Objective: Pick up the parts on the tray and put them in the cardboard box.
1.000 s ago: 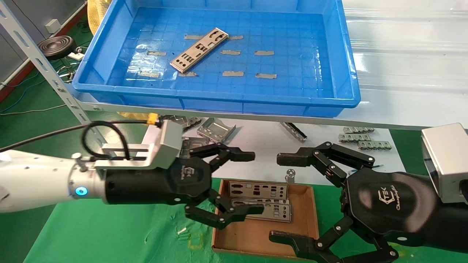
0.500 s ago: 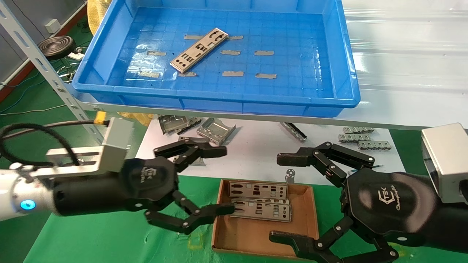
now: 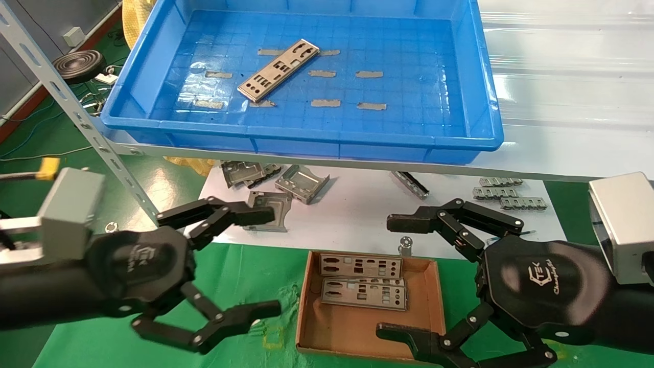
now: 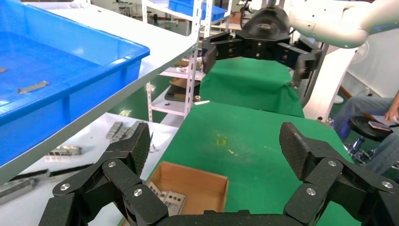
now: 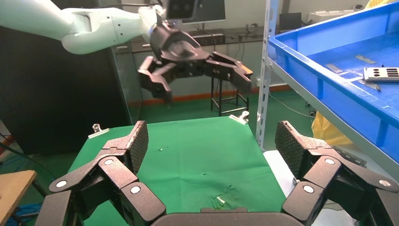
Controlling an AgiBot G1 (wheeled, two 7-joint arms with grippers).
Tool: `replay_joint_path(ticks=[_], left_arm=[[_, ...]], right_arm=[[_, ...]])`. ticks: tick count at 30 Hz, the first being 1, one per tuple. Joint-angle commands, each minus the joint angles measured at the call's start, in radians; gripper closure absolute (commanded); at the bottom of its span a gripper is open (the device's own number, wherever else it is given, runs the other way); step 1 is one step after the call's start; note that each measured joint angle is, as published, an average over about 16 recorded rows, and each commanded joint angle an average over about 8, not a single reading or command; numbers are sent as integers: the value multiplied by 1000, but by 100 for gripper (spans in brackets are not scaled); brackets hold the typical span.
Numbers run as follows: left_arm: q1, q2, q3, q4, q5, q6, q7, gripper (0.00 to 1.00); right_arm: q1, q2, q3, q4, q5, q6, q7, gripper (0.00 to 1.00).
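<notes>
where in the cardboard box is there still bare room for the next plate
The small brown cardboard box is bare along its near half, below the three silver punched plates stacked against its far wall. The open right gripper crowds its right corner.

Both grippers carry the only legible marks in the head view. The right gripper has a white angular emblem containing the letters "TEK" printed on its black housing, and beneath it a slanted line of script, apparently "Changingtek", though its letters are too fine to be sure. The left gripper shows the same emblem and script on its housing, smaller and blurred, so they cannot be read there.
</notes>
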Motion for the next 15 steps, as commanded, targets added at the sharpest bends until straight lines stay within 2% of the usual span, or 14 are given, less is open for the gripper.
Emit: replay_joint_path(ticks=[1, 10, 15], left_arm=[[18, -22, -24, -33, -2, -2, -16, 0], [95, -116, -129, -176, -8, -10, -86, 0], [118, -143, -159, -218, -10, -11, -103, 0]], right_arm=[[0, 0, 0, 0, 0, 0, 0, 0], [0, 0, 0, 0, 0, 0, 0, 0], [0, 0, 0, 0, 0, 0, 0, 0]])
